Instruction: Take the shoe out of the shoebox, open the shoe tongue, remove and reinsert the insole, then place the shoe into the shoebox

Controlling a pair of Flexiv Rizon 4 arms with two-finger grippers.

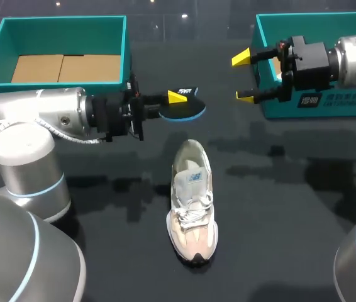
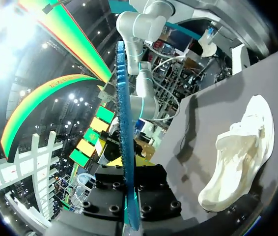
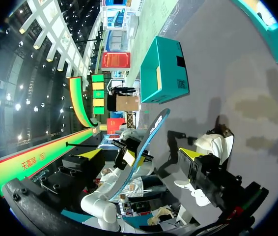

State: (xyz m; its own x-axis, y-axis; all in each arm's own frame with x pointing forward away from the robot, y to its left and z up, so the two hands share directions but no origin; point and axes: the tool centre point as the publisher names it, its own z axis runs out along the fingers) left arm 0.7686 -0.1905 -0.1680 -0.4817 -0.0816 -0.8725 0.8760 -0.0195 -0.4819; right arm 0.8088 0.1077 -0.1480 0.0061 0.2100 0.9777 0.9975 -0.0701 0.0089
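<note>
The white shoe [image 1: 192,204] [image 2: 242,157] lies on the dark table [image 1: 291,220], out of either box. It sits upright on its sole, with its toe toward the robot and its heel toward the far side.

Just beyond the shoe's heel, and a little to its left, the left gripper [image 1: 175,100] is clamped on the blue insole [image 1: 181,108] [image 2: 125,123]. It holds the insole in the air, clear of the shoe. 1 yellow tip sits on the insole's dark upper face. In the left wrist view the insole runs edge-on straight out from the gripper, with the shoe off to one side.

Beyond the shoe and to its right, the right gripper [image 1: 244,77] hangs above the table. Its 2 fingers are spread wide with nothing between them.

2 teal boxes stand past the shoe. The left box [image 1: 58,25], with a brown cardboard floor, is behind the left arm. The right box [image 1: 272,25] is right behind the right gripper.
</note>
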